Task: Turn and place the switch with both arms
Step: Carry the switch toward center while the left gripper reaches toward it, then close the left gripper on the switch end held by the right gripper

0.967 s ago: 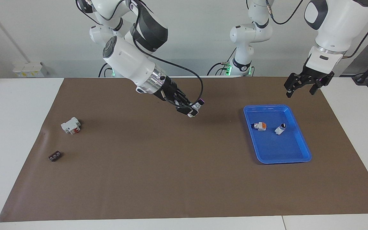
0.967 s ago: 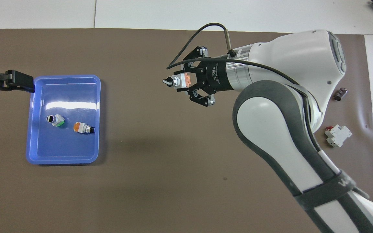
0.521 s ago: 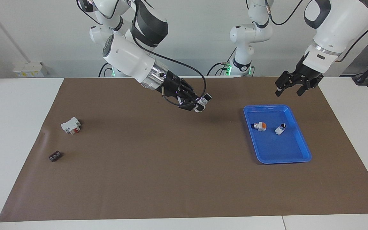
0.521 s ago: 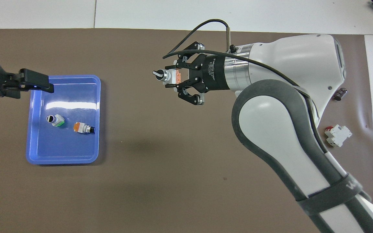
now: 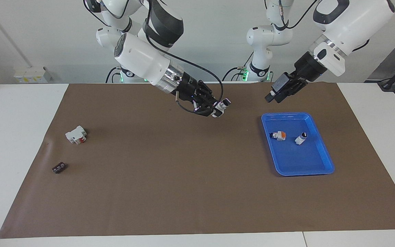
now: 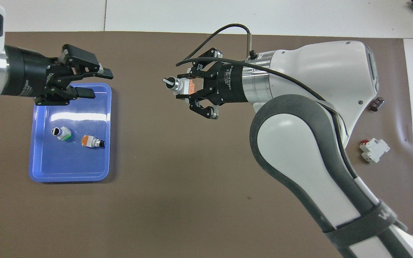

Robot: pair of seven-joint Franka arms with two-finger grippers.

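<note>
Work surface: white table (image 5: 19, 137) overlaid with a brown mat (image 5: 170, 178) covering most of the top; bare white margins at both ends and along the edge farthest from the robots. Slight wrinkle in the mat toward the right arm's end. Backdrop: plain pale wall (image 5: 218, 34), a small white box (image 5: 29, 74) at its foot, green indicator lights at both arm bases.

Right gripper (image 5: 214, 109) (image 6: 186, 89): raised over the mat's middle, nearer the edge farthest from the robots, tilted toward the left arm's end. Fingers clamped on the switch (image 5: 222, 105) (image 6: 177, 85); white body and orange block between the fingers, black knob end pointing out toward the left gripper.

Left gripper (image 5: 275, 95) (image 6: 91, 84): raised over the tray's corner away from the robots, angled toward the held switch, well apart from it. Fingers spread, nothing between them.

Blue tray (image 5: 321, 164) (image 6: 41, 172): flat on the mat toward the left arm's end. Contents: a second white-and-orange switch with black knob (image 5: 278, 136) (image 6: 91, 142), lying on its side; beside it, apart, a white cylinder with black tip (image 5: 300, 138) (image 6: 60, 133).

Toward the right arm's end, on the mat: white block with red parts (image 5: 75, 134) (image 6: 374, 150); small dark component (image 5: 59, 167) (image 6: 376, 104), farther from the robots, well apart from the block.
</note>
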